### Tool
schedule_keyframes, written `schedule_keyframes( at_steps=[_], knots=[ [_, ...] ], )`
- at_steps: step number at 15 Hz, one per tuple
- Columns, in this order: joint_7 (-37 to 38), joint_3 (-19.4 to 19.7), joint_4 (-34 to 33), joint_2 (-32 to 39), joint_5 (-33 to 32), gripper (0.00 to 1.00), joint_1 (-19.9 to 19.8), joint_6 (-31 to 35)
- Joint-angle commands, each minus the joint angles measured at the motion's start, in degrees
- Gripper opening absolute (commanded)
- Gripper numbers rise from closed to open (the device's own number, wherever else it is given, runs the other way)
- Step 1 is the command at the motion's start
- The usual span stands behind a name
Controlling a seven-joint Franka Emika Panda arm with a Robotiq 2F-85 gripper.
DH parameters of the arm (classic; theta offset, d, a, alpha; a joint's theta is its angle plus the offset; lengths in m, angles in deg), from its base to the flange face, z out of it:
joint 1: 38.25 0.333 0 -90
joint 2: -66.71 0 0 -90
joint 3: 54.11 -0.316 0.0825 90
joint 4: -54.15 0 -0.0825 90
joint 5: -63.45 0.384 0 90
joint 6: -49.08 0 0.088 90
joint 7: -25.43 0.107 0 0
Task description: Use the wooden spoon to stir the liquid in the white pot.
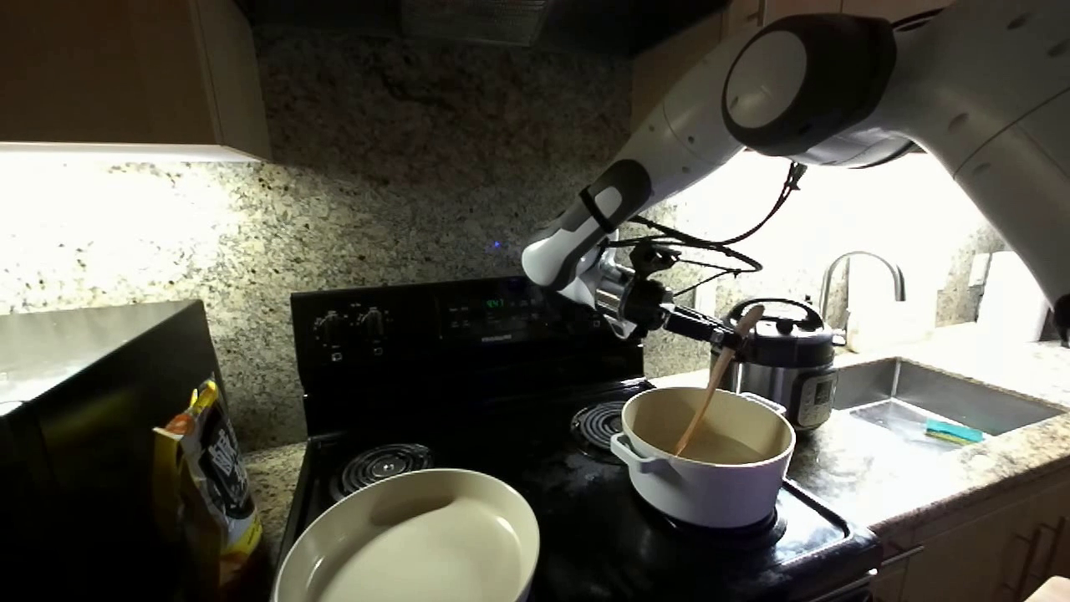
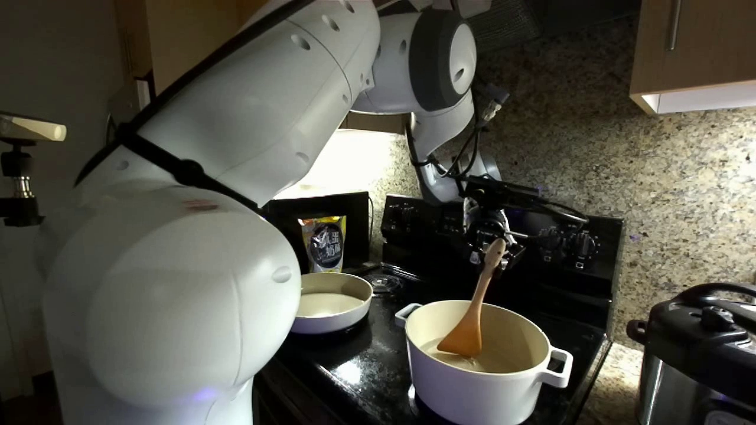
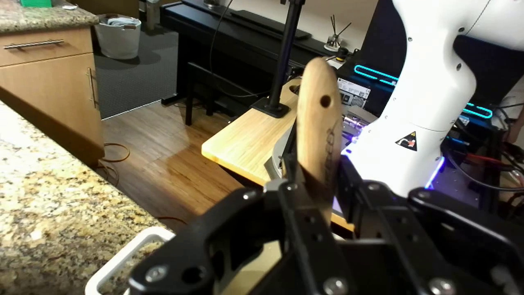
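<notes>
Black tool, clasping wooden spoon, tilted; broad end inside white pot

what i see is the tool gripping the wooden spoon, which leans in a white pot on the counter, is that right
Not quite: the pot's place is wrong. The white pot sits on the stove, as both exterior views show. The rest holds: the tool is gripping the wooden spoon, which leans in the pot.
</notes>
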Motion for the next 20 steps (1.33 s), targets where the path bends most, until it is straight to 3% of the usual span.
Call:
schedule_keyframes(
  at_steps=[1,7,14,20],
  knots=[
    [0.5,-0.5,-1.8,0.7,0.1,0.09,1.2,-0.3],
    [3.3,1.8,-3.7,0.1,1.2,0.09,0.3,-0.3],
    [4.3,3.9,-0.1,-1.7,-0.4,0.09,-1.3,-0.7],
    [2.1,2.2,3.9,-3.0,-2.8,0.09,-0.3,-1.1]
  ],
)
